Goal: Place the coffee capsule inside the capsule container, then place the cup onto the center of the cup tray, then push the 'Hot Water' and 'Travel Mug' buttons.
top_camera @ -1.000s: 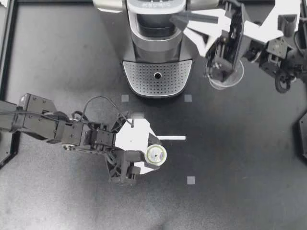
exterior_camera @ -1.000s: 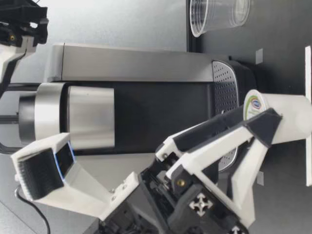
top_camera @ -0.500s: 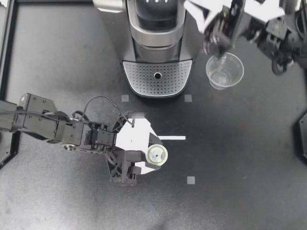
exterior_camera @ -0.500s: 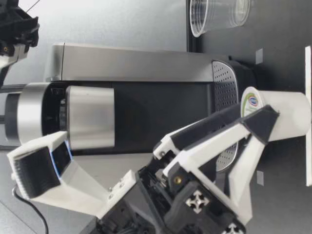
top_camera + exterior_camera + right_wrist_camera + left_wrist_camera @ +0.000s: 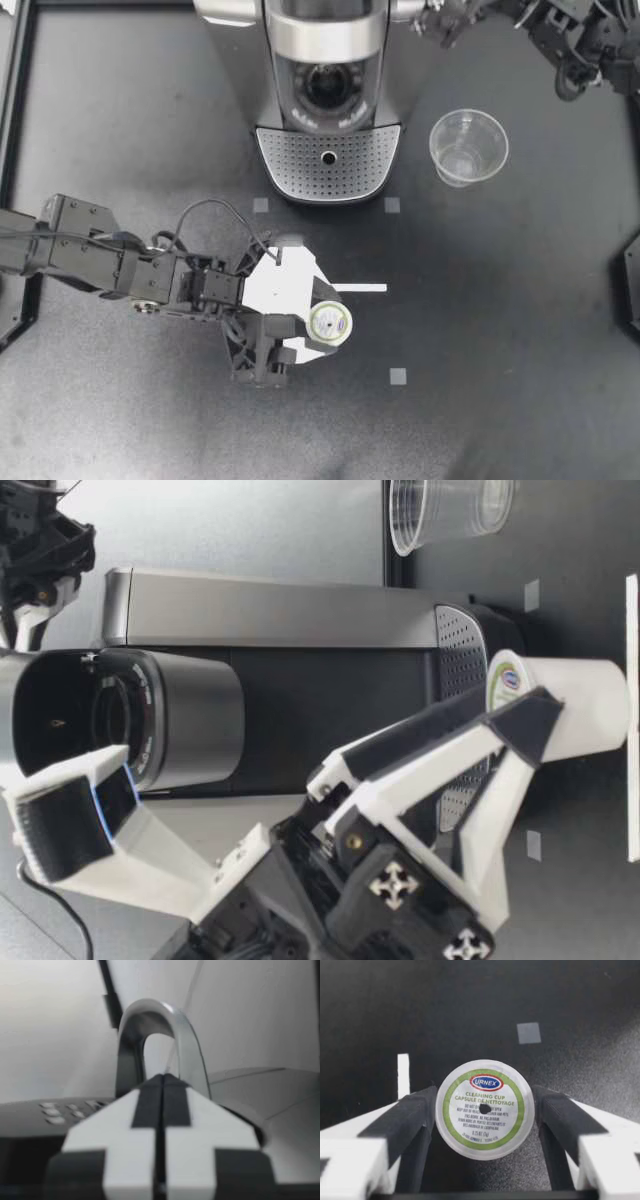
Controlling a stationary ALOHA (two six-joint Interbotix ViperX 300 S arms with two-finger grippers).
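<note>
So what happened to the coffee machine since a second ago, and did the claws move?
The coffee machine's lid swung up, so the capsule container now lies open. My right claw, which had been over the cup, pulled back toward the table's far edge, fingers shut. My left claw stayed shut on the coffee capsule in nearly the same spot, and the cup stayed beside the machine.
</note>
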